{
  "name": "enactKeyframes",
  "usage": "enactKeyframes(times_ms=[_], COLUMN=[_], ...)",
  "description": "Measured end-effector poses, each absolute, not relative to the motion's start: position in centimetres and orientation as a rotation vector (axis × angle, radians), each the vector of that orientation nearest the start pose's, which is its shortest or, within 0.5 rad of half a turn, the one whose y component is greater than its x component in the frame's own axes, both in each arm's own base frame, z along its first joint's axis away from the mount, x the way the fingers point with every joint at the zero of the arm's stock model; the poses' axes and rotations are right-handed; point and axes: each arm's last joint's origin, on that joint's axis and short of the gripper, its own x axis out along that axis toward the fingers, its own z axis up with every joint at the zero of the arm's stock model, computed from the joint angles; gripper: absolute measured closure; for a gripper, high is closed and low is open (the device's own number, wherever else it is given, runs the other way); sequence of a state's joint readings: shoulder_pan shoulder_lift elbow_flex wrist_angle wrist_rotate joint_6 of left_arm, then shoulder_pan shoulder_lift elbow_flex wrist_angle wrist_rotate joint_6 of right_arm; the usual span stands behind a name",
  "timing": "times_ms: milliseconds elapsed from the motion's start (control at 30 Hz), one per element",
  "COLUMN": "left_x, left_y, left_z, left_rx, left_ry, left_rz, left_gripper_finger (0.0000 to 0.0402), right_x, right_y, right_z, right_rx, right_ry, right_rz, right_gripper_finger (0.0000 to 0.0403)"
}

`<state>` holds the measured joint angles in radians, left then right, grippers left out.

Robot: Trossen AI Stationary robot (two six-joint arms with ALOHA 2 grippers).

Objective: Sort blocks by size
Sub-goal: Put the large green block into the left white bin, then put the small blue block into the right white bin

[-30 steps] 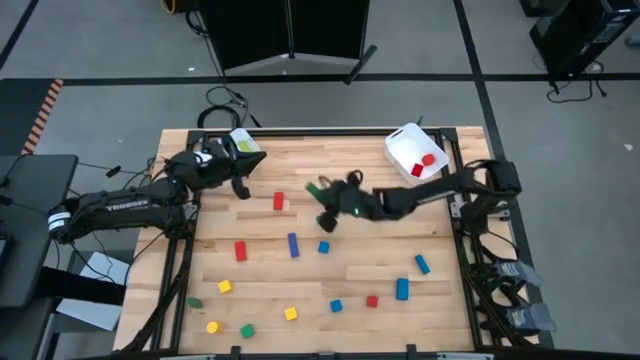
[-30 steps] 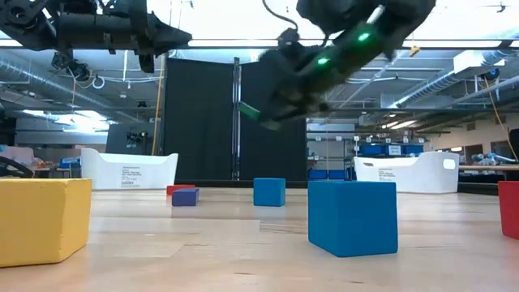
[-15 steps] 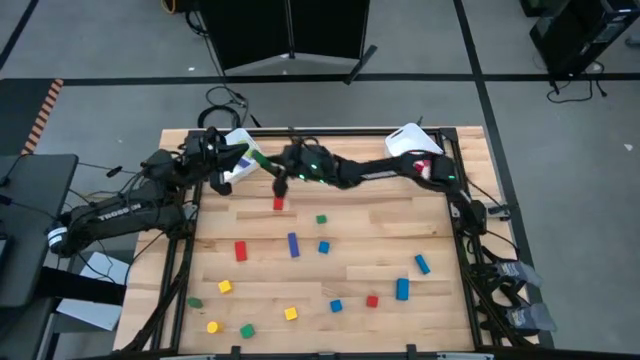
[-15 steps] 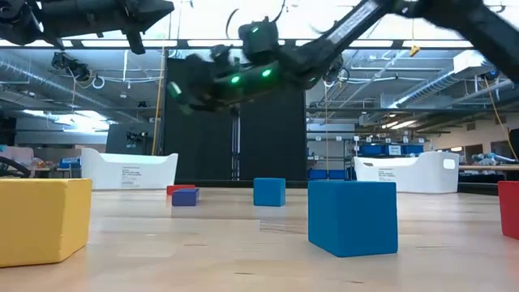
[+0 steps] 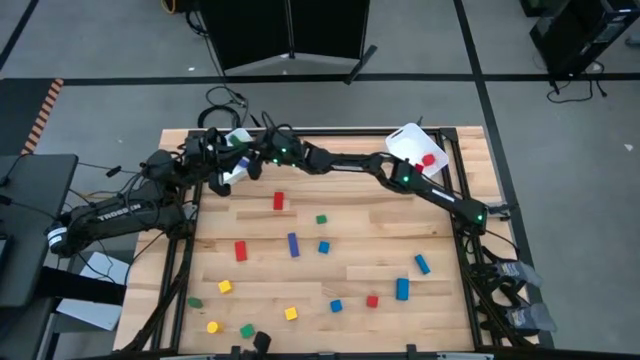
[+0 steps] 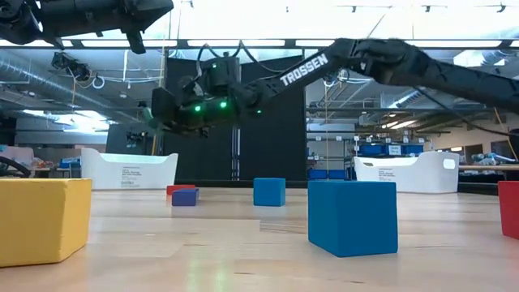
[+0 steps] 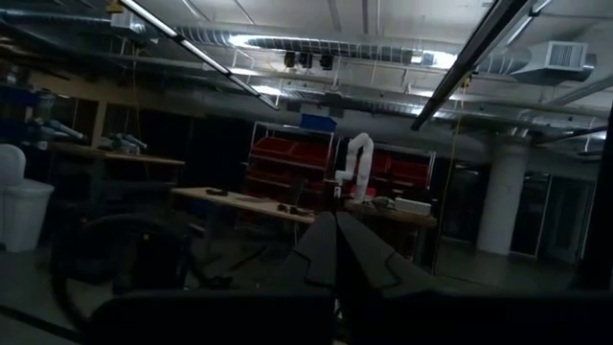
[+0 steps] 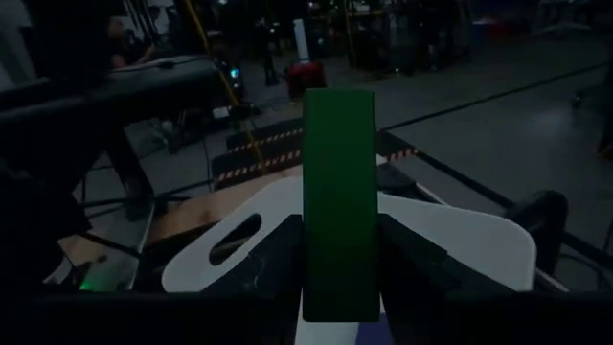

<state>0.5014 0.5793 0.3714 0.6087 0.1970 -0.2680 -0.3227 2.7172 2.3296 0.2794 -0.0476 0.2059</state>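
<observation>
Reaching across the desk (image 5: 400, 240), the right gripper (image 8: 340, 273) has swung from mid-desk to the far-left white bin (image 8: 450, 240) over the last second; its fingers (image 8: 273, 254) grip a long green block (image 8: 339, 201) directly above the bin. Release looks next. Left gripper (image 5: 222, 172) closed, empty, beside bin.

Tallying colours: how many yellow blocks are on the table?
3 small yellow cubes: one near the left edge, one at the front-left corner, one nearer front centre. The white bins may hide more.
</observation>
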Motion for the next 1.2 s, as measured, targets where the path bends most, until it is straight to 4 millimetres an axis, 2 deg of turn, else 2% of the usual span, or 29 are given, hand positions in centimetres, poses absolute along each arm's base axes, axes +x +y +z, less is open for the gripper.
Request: enactKeyframes(times_ms=[233, 300, 400, 533, 733, 900, 1033, 1100, 1200], left_x=[12.5, 12.5, 12.5, 12.6, 12.5, 12.1, 12.0, 12.1, 12.6], left_y=[6.2, 6.2, 6.2, 6.2, 6.1, 5.9, 5.9, 5.9, 6.2], left_z=[29.4, 29.4, 29.3, 29.2, 28.9, 28.8, 28.7, 28.6, 27.7], left_rx=[-0.127, -0.13, -0.149, -0.175, -0.191, -0.188, -0.175, -0.178, -0.189], left_ry=[-0.413, -0.413, -0.413, -0.398, -0.364, -0.338, -0.331, -0.317, -0.232], left_rz=[0.24, 0.238, 0.228, 0.215, 0.221, 0.228, 0.232, 0.234, 0.251], left_gripper_finger=[0.0398, 0.0398, 0.0398, 0.0398, 0.0398, 0.0398, 0.0398, 0.0398, 0.0398], right_x=[57.2, 57.1, 57.2, 57.6, 58.0, 57.1, 54.2, 51.8, 47.2], right_y=[-20.5, -20.7, -20.6, -19.2, -18.1, -16.5, -14.7, -13.7, -12.5], right_z=[15.7, 16.2, 17.1, 17.9, 18.0, 19.4, 21.3, 21.7, 22.0], right_rx=[0.261, 0.25, 0.226, 0.182, 0.151, 0.0, -0.084, -0.085, -0.076], right_ry=[0.079, 0.037, -0.05, -0.122, -0.122, -0.018, 0.045, 0.068, 0.073], right_rz=[-0.255, -0.254, -0.242, -0.232, -0.228, -0.34, -0.361, -0.353, -0.375], right_gripper_finger=[0.0142, 0.0118, 0.0107, 0.0124, 0.0178, 0.0225, 0.0252, 0.0256, 0.0254])
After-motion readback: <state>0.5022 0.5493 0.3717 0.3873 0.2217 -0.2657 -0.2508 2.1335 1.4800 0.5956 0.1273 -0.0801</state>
